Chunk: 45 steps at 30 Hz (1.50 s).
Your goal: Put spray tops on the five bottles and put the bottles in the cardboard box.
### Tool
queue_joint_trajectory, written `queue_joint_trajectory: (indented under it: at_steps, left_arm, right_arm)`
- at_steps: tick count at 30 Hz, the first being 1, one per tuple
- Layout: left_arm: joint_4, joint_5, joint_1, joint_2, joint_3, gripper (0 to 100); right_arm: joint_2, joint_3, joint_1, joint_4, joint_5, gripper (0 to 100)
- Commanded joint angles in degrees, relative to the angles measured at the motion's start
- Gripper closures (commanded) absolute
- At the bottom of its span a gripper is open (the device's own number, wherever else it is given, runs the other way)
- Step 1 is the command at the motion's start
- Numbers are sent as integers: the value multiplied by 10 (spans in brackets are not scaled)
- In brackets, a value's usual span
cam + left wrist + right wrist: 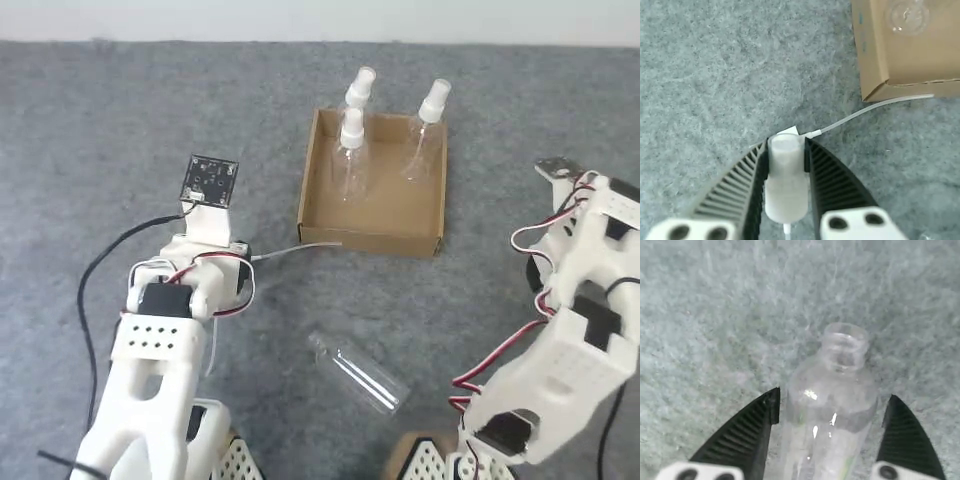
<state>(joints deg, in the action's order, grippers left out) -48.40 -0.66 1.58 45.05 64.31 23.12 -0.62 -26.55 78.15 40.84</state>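
Spray top (786, 185) pinched in left tool (785, 144); right tool (834, 396) spread astride uncapped bottle (830, 415).
Light, slick, thin plastic, likely best gripped gently mid-body.

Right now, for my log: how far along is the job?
Done: three topped bottles stand at the cardboard box. In hand: left end effector grips a spray top; right end effector brackets an uncapped bottle. Left: capping it and the lying bottle, boxing both.

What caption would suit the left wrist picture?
Left gripper clamps a white plastic spray top, its thin tube trailing toward the brown cardboard box.
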Motion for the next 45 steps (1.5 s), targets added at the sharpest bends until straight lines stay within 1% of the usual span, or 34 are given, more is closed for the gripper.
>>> queue_joint_trajectory:
  at_steps: [1, 9, 11, 13, 17, 21, 23, 26, 29, 34, 38, 42, 45]
  left_arm:
    - [12, 5, -4, 18, -4, 988]
    - [12, 5, -3, 17, -4, 988]
    - [12, 5, -3, 18, -4, 988]
    - [12, 5, -3, 18, -2, 988]
    - [12, 5, -4, 19, 1, 988]
    - [15, 5, -4, 19, 1, 988]
    - [29, 5, -4, 19, 6, 988]
    - [47, 5, 0, 19, 15, 988]
    - [47, 5, 0, 19, 15, 988]
    - [46, 5, -3, 19, 15, 988]
    - [47, 4, -3, 19, 12, 988]
    - [48, 3, -5, 19, 6, 988]
    - [40, 2, 1, 20, -26, 988]
  right_arm:
    - [-14, 31, 4, -6, 6, 750]
    - [-12, 30, 3, -9, 10, 998]
    - [-15, 31, -3, -3, 10, 986]
    - [-16, 37, -13, 0, 11, 994]
    - [-49, 60, -33, 29, 29, 993]
    - [-138, 81, -32, 95, 26, 993]
    - [-197, 81, -24, 112, 8, 993]
    - [-287, 68, 7, 127, -25, 993]
    - [-372, 21, 75, 123, -62, 993]
    - [-509, -71, 230, 96, -128, 993]
    - [-588, -123, 349, 82, -169, 993]
    - [-593, -160, 476, 61, -207, 993]
    - [-570, -200, 567, -7, -238, 992]
